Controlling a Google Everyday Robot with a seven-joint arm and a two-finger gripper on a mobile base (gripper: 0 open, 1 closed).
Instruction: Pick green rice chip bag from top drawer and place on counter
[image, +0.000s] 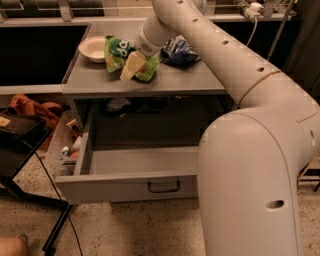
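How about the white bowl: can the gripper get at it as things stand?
Probably yes. The gripper is at the green rice chip bag on the counter; the white bowl lies right beside that bag, with nothing over it.

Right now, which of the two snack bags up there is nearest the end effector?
The light green bag, beside the white bowl: the end effector is right over it. The dark blue bag lies apart, to its right in the view.

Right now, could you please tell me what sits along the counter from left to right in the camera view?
From the left: white bowl → green rice chip bag, with the pincer over it → dark blue snack bag.
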